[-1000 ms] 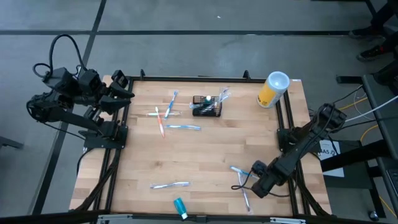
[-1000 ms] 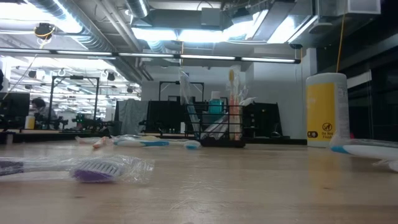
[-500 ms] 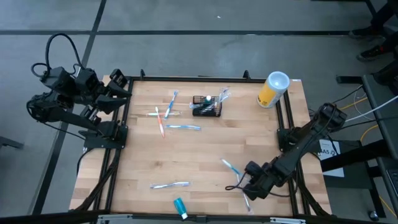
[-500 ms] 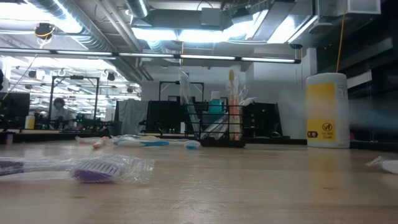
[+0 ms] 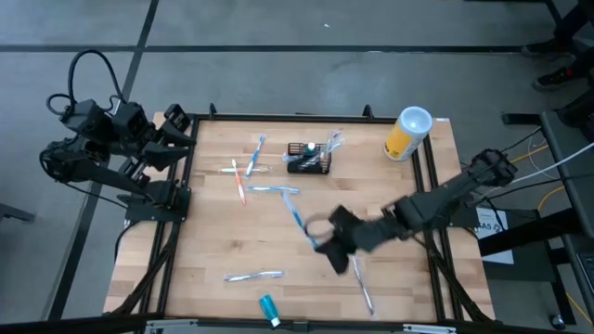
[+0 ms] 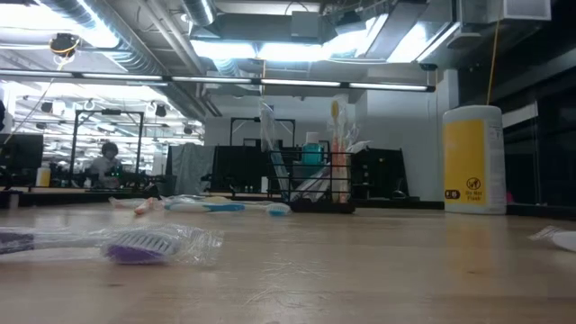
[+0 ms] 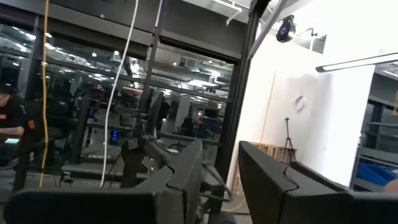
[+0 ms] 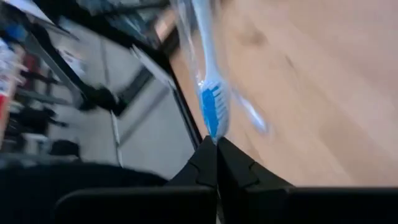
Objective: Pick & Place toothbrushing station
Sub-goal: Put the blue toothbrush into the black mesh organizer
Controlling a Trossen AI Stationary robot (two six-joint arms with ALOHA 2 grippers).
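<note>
The toothbrushing station (image 5: 309, 160), a small black mesh caddy with brushes standing in it, sits at the table's far middle and also shows in the low view (image 6: 319, 183). My right gripper (image 5: 327, 247) reaches over the table's middle. It is shut on a blue toothbrush in a clear wrapper (image 5: 297, 219), near of the station. My left gripper (image 5: 186, 139) waits open off the table's far left corner, touching nothing. My right gripper pinches the wrapped blue toothbrush between its two fingertips (image 8: 231, 163), at the bristle end (image 8: 210, 118). The fingers come from the table's right, slanting down. The brush sticks out ahead of them toward the far left and looks lifted off the wood.
A yellow canister with a white lid (image 5: 406, 134) stands far right. Loose toothbrushes lie left of the station (image 5: 243, 176) (image 5: 275, 189), near the front edge (image 5: 252, 276) and at the near right (image 5: 363, 289). A teal item (image 5: 269, 308) lies at the front edge.
My right gripper has swung from the table's near right corner toward the left and far edges, out over the middle. The blue wrapped toothbrush that lay beside it on the wood has gone along, off the table. Another brush stays at the near right.
</note>
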